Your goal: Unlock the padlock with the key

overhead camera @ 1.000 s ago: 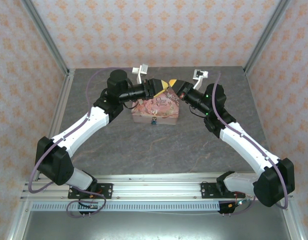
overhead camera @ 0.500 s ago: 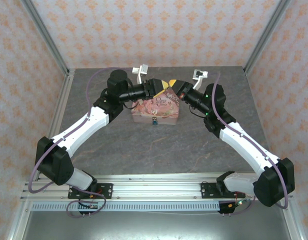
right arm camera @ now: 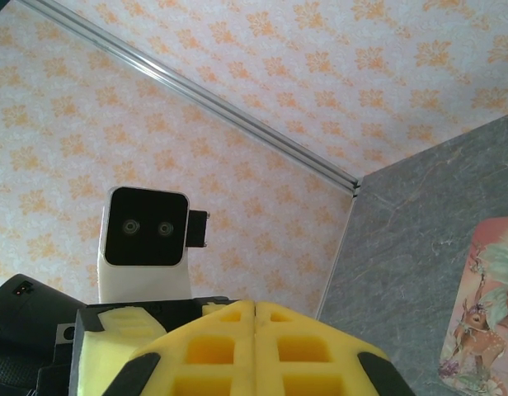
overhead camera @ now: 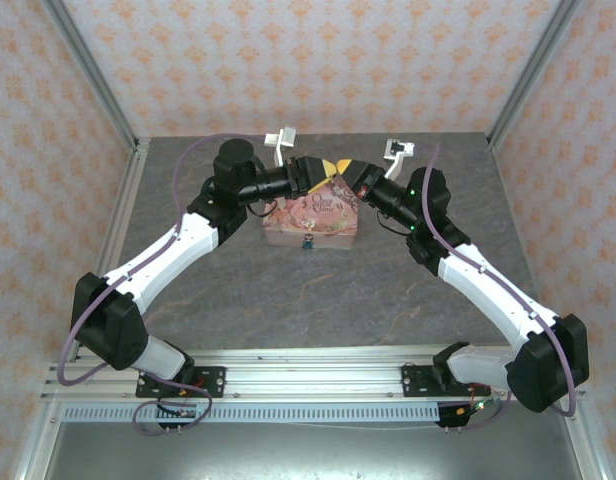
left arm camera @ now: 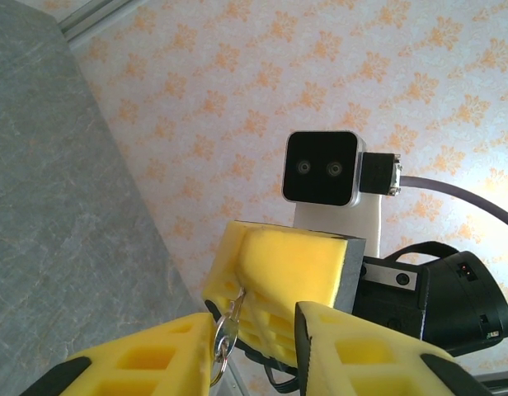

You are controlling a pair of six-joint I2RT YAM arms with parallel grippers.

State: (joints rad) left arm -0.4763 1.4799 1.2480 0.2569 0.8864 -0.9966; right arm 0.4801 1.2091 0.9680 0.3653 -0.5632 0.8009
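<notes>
The teal padlock (overhead camera: 308, 242) hangs from the clasp on the near side of the pink box (overhead camera: 313, 215). Both grippers meet in the air above the far side of the box. My right gripper (right arm camera: 254, 307) is shut, and in the left wrist view the small silvery key (left arm camera: 227, 328) with its ring hangs from that gripper's pinched tips (left arm camera: 240, 289). My left gripper (left arm camera: 254, 318) faces it with its jaws open. The key hangs just inside the left one of its fingers (left arm camera: 147, 359), and the other finger (left arm camera: 361, 346) stands well apart from the key.
The pink box (right arm camera: 485, 313) also lies below at the right edge of the right wrist view. Patterned walls and metal posts (overhead camera: 138, 140) close in the grey table (overhead camera: 318, 300) on three sides. The arm bases sit on a rail (overhead camera: 308, 378) at the near edge.
The right gripper has not moved. The padlock and the box have not moved.
</notes>
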